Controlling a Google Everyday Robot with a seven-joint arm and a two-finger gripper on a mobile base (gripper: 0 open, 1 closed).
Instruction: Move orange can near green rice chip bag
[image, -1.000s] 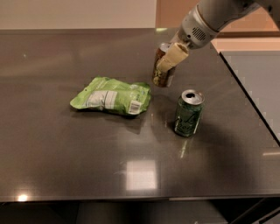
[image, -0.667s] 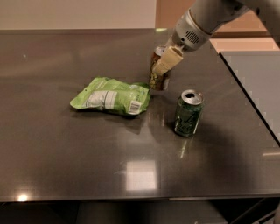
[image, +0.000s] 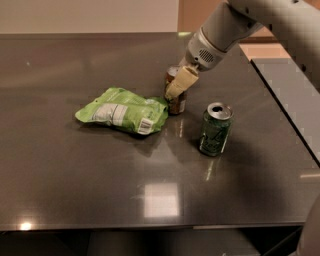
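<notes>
The orange can (image: 177, 106) stands upright on the dark table (image: 90, 180), right beside the right edge of the green rice chip bag (image: 121, 110); I cannot tell if they touch. The bag lies flat, white label and barcode facing up. My gripper (image: 176, 91) reaches down from the upper right and is shut on the can. One pale finger (image: 181, 82) covers the can's front upper part, and the other finger is hidden behind the can.
A green can (image: 215, 130) with an open top stands upright to the right of and nearer than the orange can. A second grey surface (image: 295, 95) lies to the right, across a narrow gap. The table's front edge runs along the bottom.
My gripper has moved left and nearer with the orange can in it, bringing it up to the bag's right edge. The bag has shifted slightly left, and the green can has not moved.
</notes>
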